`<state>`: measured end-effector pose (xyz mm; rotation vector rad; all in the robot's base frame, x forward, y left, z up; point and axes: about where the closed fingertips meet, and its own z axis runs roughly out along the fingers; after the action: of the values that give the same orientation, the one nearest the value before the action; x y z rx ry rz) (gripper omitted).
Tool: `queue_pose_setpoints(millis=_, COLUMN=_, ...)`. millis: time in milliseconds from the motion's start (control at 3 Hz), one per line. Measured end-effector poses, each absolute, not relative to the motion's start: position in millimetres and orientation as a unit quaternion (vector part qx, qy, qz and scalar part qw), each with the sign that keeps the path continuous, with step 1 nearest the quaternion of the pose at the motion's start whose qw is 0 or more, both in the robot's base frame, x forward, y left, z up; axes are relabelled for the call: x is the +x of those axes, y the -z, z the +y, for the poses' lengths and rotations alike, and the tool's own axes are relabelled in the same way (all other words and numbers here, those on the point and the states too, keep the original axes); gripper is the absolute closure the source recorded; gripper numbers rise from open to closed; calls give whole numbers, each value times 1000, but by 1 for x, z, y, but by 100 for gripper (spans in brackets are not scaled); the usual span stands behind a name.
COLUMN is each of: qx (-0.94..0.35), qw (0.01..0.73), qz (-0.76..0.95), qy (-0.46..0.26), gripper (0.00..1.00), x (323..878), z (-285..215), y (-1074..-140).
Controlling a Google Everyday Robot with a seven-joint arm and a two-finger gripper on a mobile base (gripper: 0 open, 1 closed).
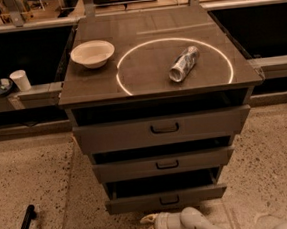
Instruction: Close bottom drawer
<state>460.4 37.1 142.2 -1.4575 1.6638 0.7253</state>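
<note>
The bottom drawer [166, 198] is the lowest of three grey cabinet drawers, pulled partly open, with a small dark bar handle [169, 200]. The middle drawer [163, 164] and the wider top drawer [162, 128] above it also stand partly open. My gripper [146, 226] is low near the floor, just below and slightly left of the bottom drawer's front, at the end of my white arm [193, 223], which comes in from the lower right. Its fingers point left and stand a little apart, holding nothing.
On the cabinet top [101, 85] lie a white bowl [92, 53] and a toppled silver can [184, 64] inside a white ring. A white cup [20, 80] stands on the left ledge. A dark bar [24, 228] lies on the speckled floor at lower left.
</note>
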Motion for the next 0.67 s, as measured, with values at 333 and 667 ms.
queue_pose_setpoints(millis=333, qx=-571, qw=398, qz=663, qy=-276, gripper=85, x=485, z=29, y=-136)
queue_pose_setpoints(millis=667, qx=-570, qw=402, qz=671, qy=-253, gripper=97, x=513, z=23, y=-135)
